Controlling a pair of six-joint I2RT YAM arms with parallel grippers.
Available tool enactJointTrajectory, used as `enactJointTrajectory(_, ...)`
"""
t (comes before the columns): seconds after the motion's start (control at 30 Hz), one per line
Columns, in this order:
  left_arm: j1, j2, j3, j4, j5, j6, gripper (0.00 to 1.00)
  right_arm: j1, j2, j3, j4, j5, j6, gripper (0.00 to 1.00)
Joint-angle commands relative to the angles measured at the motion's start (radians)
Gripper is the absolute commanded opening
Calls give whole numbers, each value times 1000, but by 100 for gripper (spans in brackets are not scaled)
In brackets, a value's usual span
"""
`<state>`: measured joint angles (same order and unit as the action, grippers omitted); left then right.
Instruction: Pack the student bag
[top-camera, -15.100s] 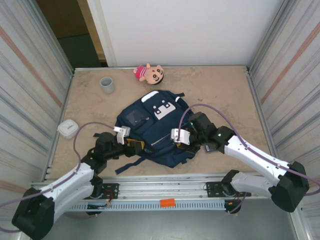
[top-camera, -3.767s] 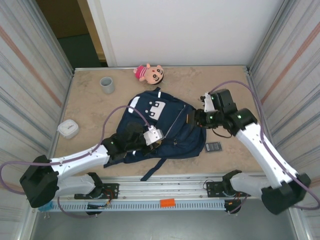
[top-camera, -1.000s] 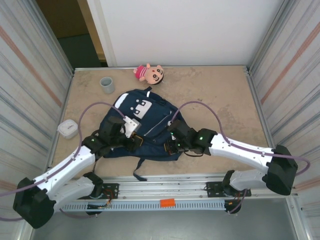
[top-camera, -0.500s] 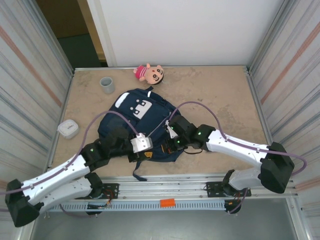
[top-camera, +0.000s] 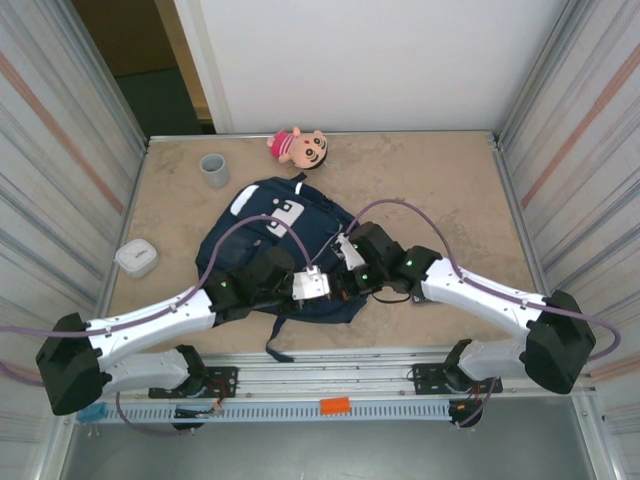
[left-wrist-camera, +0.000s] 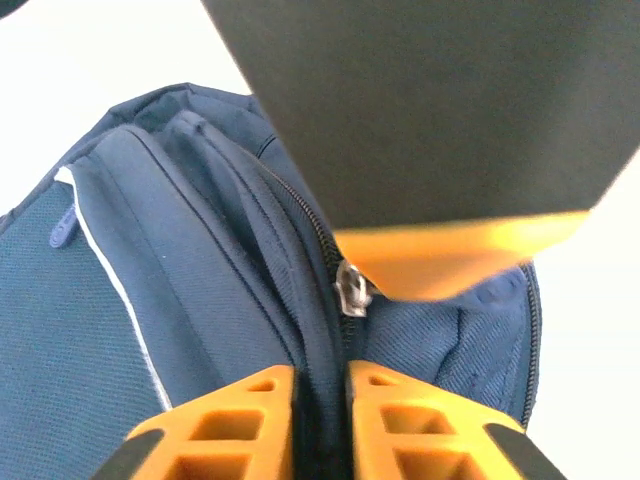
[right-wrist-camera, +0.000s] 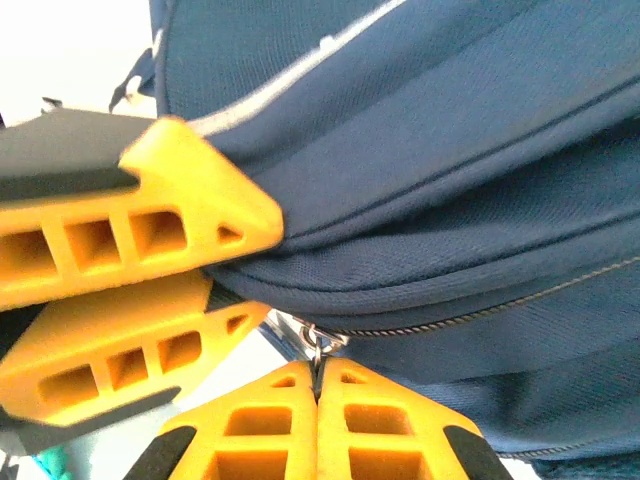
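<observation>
You have lots of bare table (top-camera: 450, 190) on the right side of the top view, and more along the top edge. The bag (top-camera: 260, 250) fills the middle. At its lower edge the left gripper (left-wrist-camera: 320, 385) pinches a bag seam. The right gripper (right-wrist-camera: 318, 380) pinches the zip pull (right-wrist-camera: 315, 342), and nothing fits between them. The left arm (top-camera: 150, 325) and right arm (top-camera: 480, 295) cross the bottom. At the left, a cup (top-camera: 214, 170) and a white box (top-camera: 136, 258) leave thin lanes. A doll (top-camera: 300, 147) sits just above the bag.
</observation>
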<state>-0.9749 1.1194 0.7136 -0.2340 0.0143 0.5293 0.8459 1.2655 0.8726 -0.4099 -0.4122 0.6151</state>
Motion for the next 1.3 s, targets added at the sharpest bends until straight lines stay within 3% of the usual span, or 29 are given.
enactJointTrajectory(0.0,20,-44,-18,-37,64,22,6,-41,-36,-7,-2,-75,-52,0)
enactJointTrajectory(0.13,48,-106,-36,-126,134,59,0,-118,-23,-4,-87,-70,-129,0)
enactJointTrajectory(0.33,110,-209,-36,-274,173,135,0,-229,-1,-8,-104,-106,-199,0)
enactJointTrajectory(0.6,206,-331,-25,-449,174,202,0,-185,33,-8,-77,-125,-185,0)
enactJointTrajectory(0.67,223,-362,-28,-456,205,192,7,-152,13,-21,-60,-113,-178,0)
enactJointTrajectory(0.73,223,-384,-28,-441,256,154,25,-124,-9,-37,-29,-94,-168,0)
enactJointTrajectory(0.87,202,-383,-8,-363,334,-12,53,-104,-40,-54,37,-73,-153,22)
enactJointTrajectory(0.93,154,-361,1,-333,283,-70,59,-104,-49,-54,62,-63,-148,32)
enactJointTrajectory(1.1,-12,-232,30,-343,-3,-78,72,-105,-72,-63,97,-47,-146,37)
enactJointTrajectory(1.27,-33,-88,54,-342,-90,-83,74,-102,-107,-89,105,-28,-139,39)
